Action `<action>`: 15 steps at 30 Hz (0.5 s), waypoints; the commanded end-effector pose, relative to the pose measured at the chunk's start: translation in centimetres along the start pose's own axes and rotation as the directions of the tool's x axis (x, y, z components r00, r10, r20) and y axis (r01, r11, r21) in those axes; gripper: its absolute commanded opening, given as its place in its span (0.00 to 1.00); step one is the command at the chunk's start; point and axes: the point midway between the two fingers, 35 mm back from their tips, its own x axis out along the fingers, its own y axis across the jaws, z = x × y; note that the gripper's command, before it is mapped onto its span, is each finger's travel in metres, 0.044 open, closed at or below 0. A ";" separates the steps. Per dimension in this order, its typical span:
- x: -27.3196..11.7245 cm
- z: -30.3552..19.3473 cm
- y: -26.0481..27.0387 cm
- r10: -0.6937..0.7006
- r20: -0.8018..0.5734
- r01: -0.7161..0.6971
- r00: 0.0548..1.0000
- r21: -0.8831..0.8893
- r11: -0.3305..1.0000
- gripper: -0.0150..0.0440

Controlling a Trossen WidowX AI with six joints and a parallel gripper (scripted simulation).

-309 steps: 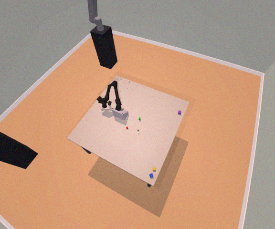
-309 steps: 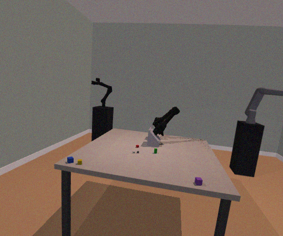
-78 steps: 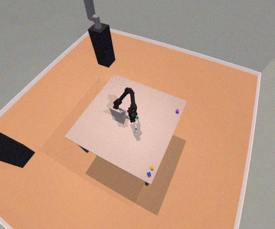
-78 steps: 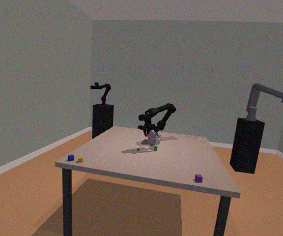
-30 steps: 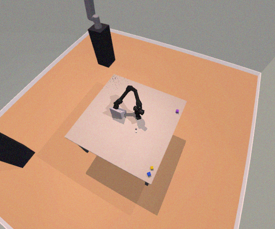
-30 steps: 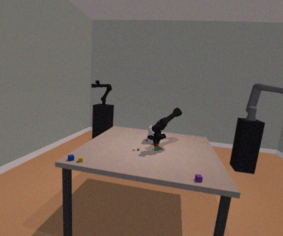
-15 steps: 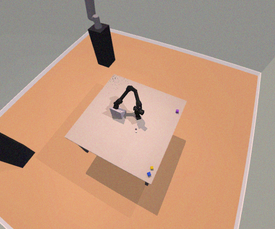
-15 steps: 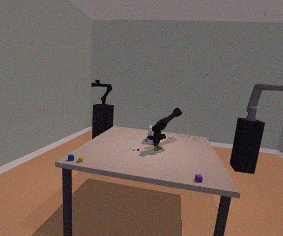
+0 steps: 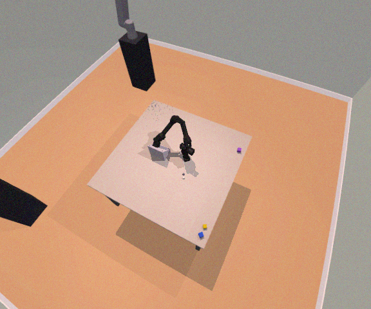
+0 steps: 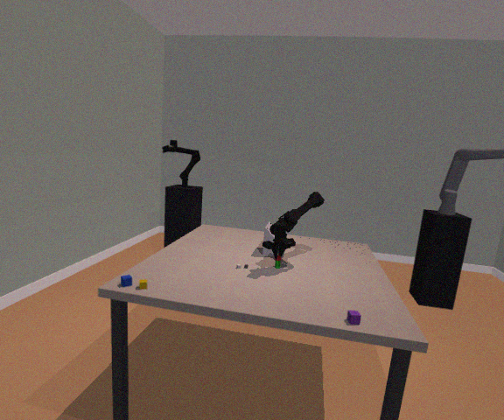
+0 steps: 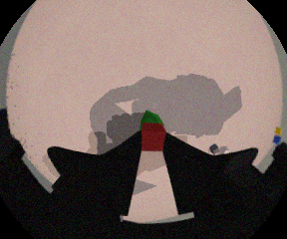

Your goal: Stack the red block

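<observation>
My gripper [image 11: 151,134] is clamped on the red block [image 11: 153,137], which sits directly over the green tower [image 11: 150,118]; in the wrist view green peeks out at twelve o'clock, so I judge the stack nearly aligned.

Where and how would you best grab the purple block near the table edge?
Grip the purple block across two opposite flat side faces, coming straight down from above. It is a small cube sitting flat and alone, nothing crowding it, so the jaws have room on either side. The gripper is now shut on the red block, so that must go first.
</observation>
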 end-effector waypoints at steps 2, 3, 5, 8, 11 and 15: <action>0.0 0.0 0.0 -0.001 0.000 0.001 1.000 -0.002 1.000 0.52; 0.0 0.0 0.0 -0.001 0.000 0.001 1.000 -0.002 1.000 0.57; 0.0 0.0 0.0 -0.001 0.000 0.001 1.000 -0.002 1.000 0.65; 0.0 0.0 0.0 -0.001 0.000 0.001 1.000 -0.002 1.000 0.79; 0.0 0.0 0.0 -0.001 0.000 0.001 1.000 -0.002 1.000 0.92; 0.0 0.0 0.0 -0.001 0.000 0.001 1.000 -0.002 1.000 1.00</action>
